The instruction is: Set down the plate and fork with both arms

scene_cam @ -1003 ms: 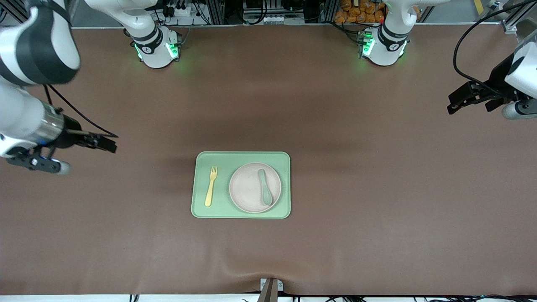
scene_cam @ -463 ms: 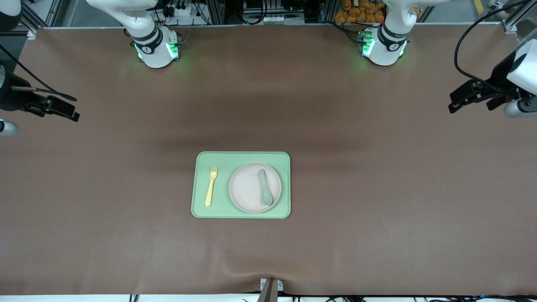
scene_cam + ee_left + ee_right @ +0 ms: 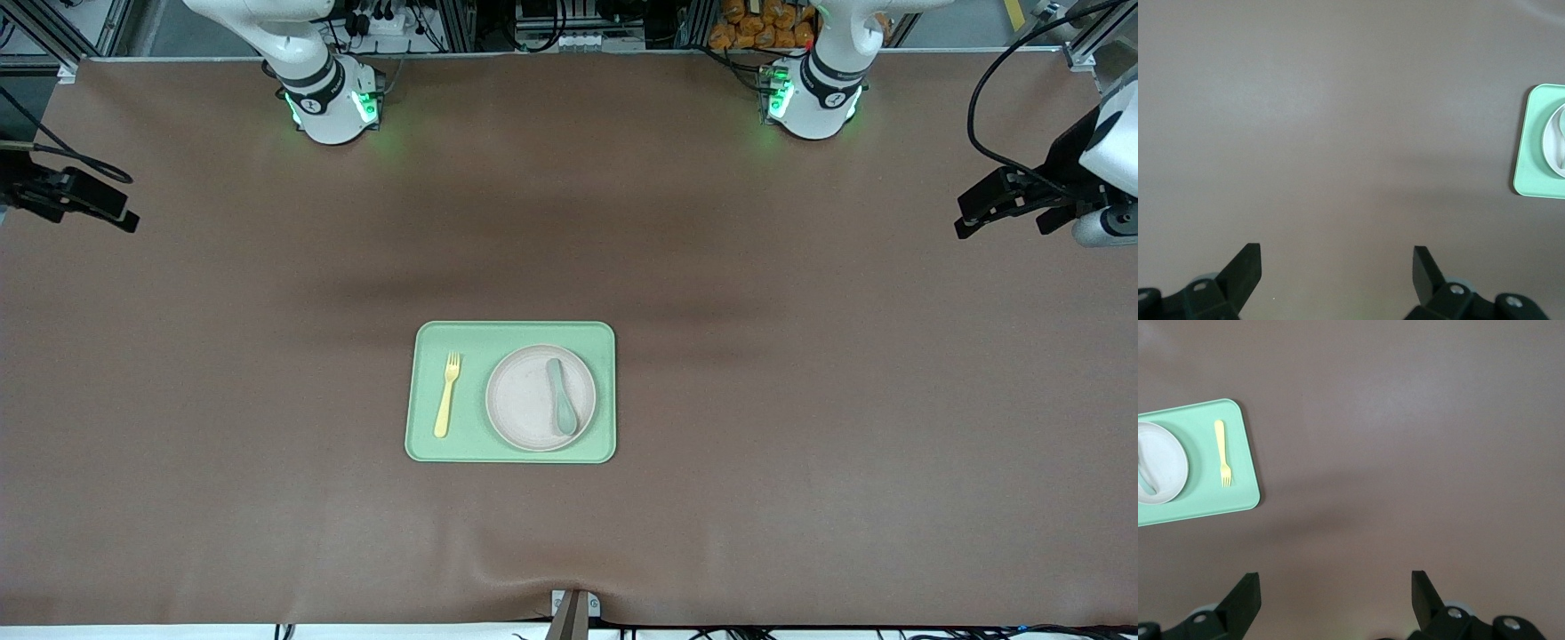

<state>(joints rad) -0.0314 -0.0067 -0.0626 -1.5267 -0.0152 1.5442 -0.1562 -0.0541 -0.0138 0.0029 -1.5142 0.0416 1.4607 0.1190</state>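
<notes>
- Jaws of the left gripper (image 3: 1335,263) stand wide with nothing between them, up over bare bench (image 3: 800,400) at the left arm's end
- Jaws of the right gripper (image 3: 1335,590) likewise stand wide and hold nothing, over bare bench at the right arm's end
- Well apart from both sets of jaws, roughly midway between them, a light green tray (image 3: 510,332) lies flat on the bench
- The plate (image 3: 524,396) sits in the tray, toward the side facing the left gripper's jaws
- A muted green spoon (image 3: 561,397) lies on the plate
- The fork (image 3: 446,394) lies on the tray beside the plate, toward the right gripper's jaws, not touching the plate
</notes>
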